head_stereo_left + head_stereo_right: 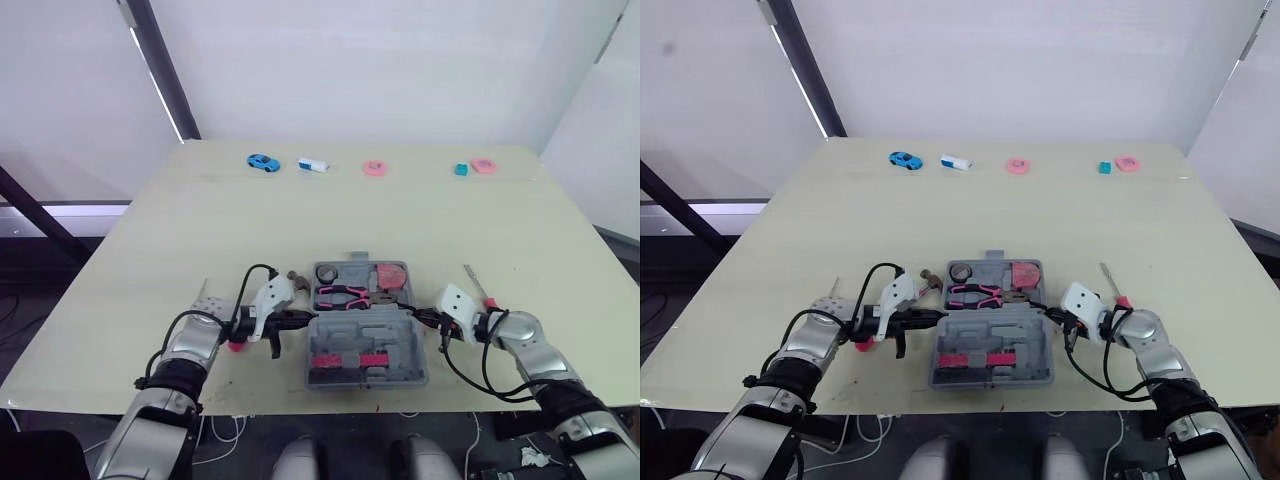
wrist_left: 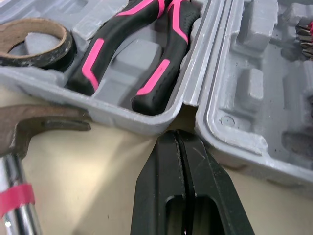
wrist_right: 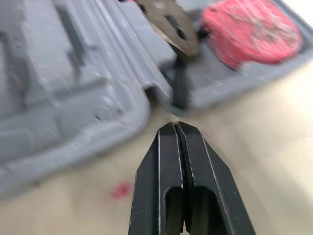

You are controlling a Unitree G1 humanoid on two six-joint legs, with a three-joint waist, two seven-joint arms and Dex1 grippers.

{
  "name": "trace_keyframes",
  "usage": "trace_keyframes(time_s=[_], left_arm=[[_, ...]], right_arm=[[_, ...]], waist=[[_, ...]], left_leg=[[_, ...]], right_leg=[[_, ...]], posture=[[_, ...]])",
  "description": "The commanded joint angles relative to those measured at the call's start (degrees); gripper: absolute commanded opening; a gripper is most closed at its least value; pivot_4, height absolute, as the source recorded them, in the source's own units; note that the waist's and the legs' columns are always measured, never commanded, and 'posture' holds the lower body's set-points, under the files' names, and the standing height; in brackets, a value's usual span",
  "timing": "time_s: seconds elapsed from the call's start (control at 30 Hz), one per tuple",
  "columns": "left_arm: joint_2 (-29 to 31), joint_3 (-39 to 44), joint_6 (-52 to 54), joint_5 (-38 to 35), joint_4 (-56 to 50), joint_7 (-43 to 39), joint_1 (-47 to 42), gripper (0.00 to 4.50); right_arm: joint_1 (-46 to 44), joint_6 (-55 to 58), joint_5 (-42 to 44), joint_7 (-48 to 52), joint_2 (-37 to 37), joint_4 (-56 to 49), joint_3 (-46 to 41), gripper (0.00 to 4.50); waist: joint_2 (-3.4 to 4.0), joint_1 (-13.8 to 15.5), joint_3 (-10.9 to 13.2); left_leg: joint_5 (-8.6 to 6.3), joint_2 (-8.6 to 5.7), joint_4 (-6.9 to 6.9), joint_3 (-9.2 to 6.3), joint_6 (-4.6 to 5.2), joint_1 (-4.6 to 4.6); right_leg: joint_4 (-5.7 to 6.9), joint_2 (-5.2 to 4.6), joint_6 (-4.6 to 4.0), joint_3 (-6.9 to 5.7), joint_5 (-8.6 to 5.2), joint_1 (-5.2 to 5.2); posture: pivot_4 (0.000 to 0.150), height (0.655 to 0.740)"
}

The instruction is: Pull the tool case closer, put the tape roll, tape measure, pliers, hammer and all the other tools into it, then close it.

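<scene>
Two black pincers, both clenched flat on nothing, low in the head view. Left gripper point(image 1: 303, 318) at the left side of the open tool case point(image 1: 400, 345), right gripper point(image 1: 415, 316) at its right side, each aimed at the seam between the two halves.

Case in the lower centre of the frame, near the table's point(image 1: 200, 220) front edge. In its upper half: tape roll point(image 1: 326, 272) at upper left, pliers point(image 1: 340, 295) just below, tape measure point(image 1: 391, 274) at upper right. Hammer point(image 1: 296, 282) outside, head just beside the case's left wall, shaft running down-left under the left arm. Screwdriver point(image 1: 478, 288) on the table right of the case.

Near the top of the tabletop, well apart: toy car point(image 1: 263, 162), pink ring point(image 1: 375, 168).

Extra from the left wrist: fingertips point(image 2: 178, 137) just short of the seam, contact impossible to tell; rusty hammer head, red band on the shiny shaft.

Extra from the right wrist: shut tips slightly apart from the case's wall, red tape measure beyond.
</scene>
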Motion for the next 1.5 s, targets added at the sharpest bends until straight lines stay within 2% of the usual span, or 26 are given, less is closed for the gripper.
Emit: trace_keyframes(time_s=[0.03, 0.17, 0.43, 0.6, 0.67, 0.77, 0.87, 1.03, 1.1, 1.13, 1.5], left_arm=[[1.3, 2.4, -0.5, -1.7, -3.0, 0.3, 0.8, 0.02], [1.7, 4.8, -0.7, -4.1, -6.3, 0.7, 2.5, 0.02], [4.5, 13.2, 3.0, -11.3, -19.5, 3.7, 11.2, 0.02], [5.0, 23.7, 6.8, -17.7, -28.1, 10.4, 21.8, 0.02], [5.1, 27.9, 7.3, -18.1, -31.7, 13.9, 27.6, 0.02], [4.2, 32.9, 8.6, -19.3, -36.0, 17.9, 35.1, 0.79], [3.6, 35.6, 9.3, -20.4, -38.4, 20.2, 38.9, 2.11], [2.1, 41.4, 8.2, -21.6, -36.4, 23.8, 43.6, 4.46], [1.5, 42.7, 8.0, -21.9, -35.6, 24.4, 45.1, 4.50], [1.3, 43.2, 8.0, -22.1, -35.5, 24.6, 45.8, 4.50], [0.6, 44.5, 7.8, -22.4, -35.2, 26.3, 48.8, 4.50]], right_arm=[[0.1, -0.7, 2.0, -0.4, -1.3, -0.3, -2.8, 0.00], [1.3, -0.7, 3.6, -0.7, -2.5, -1.2, -4.7, 0.00], [9.0, 4.5, 13.4, -0.6, -4.0, -12.9, -13.0, 0.00], [19.5, 8.3, 20.3, -3.8, -5.1, -23.6, -22.2, 0.00], [24.2, 9.2, 23.9, -5.4, -4.8, -26.9, -27.5, 0.00], [30.1, 8.6, 27.2, -6.7, -4.4, -29.1, -33.7, 0.00], [34.6, 8.2, 28.9, -6.6, -4.2, -29.8, -37.2, 0.75], [42.1, 7.3, 32.8, -5.2, -3.2, -29.0, -43.3, 3.18], [44.0, 6.9, 33.8, -4.4, -3.0, -28.2, -44.7, 4.18], [44.7, 6.8, 34.1, -4.1, -2.8, -27.8, -45.3, 4.42], [49.0, 4.1, 34.3, -1.8, -1.4, -23.6, -46.8, 4.42]], waist=[[0.01, 0.0, 0.0], [-0.01, 0.0, 0.0], [0.02, 0.0, 0.1], [0.02, 0.1, 0.1], [0.03, 0.1, 0.1], [0.02, 0.2, 0.1], [0.02, 0.3, 0.1], [0.03, 0.7, 0.1], [0.04, 0.6, 0.1], [0.04, 0.4, 0.1], [0.05, 0.2, 0.1]], left_leg=[[0.00, 0.00, 0.00, 0.00, 0.00, 0.00], [0.00, 0.00, -0.01, 0.00, 0.00, 0.00], [-0.01, 0.02, -0.13, 0.02, 0.00, -0.03], [-0.01, 0.08, -0.27, -0.01, -0.01, 0.00], [-0.01, 0.09, -0.40, -0.02, -0.01, 0.02], [-0.01, 0.26, -0.68, -0.05, -0.02, 0.07], [-0.02, 0.27, -0.81, 0.00, -0.03, 0.11], [-0.03, 0.33, -0.86, -0.02, -0.04, 0.11], [-0.03, 0.32, -0.90, 0.01, -0.04, 0.10], [-0.03, 0.33, -0.90, 0.03, -0.05, 0.11], [-0.20, 0.38, -0.91, 0.03, -0.34, 0.11]], right_leg=[[0.00, 0.00, 0.00, 0.00, 0.00, 0.00], [0.00, -0.01, -0.01, 0.00, 0.00, -0.01], [-0.13, -0.05, -0.01, 0.00, 0.00, -0.03], [-0.22, -0.08, -0.01, 0.01, -0.01, -0.04], [-0.40, -0.10, -0.01, 0.02, -0.01, -0.04], [-0.72, -0.13, 0.01, 0.05, -0.01, -0.03], [-0.87, -0.13, 0.05, 0.05, -0.03, -0.01], [-0.88, -0.12, 0.18, 0.03, -0.13, -0.04], [-0.91, -0.12, 0.19, 0.05, -0.14, -0.09], [-0.91, -0.13, 0.20, 0.07, -0.15, -0.11], [-0.91, -0.23, 0.22, 0.06, -0.16, -0.23]], posture=[[0.150, 0.7395], [0.150, 0.7395], [0.150, 0.7395], [0.150, 0.7395], [0.150, 0.7395], [0.150, 0.7395], [0.150, 0.7395], [0.150, 0.7395], [0.150, 0.7395], [0.150, 0.7395], [0.150, 0.7395]])
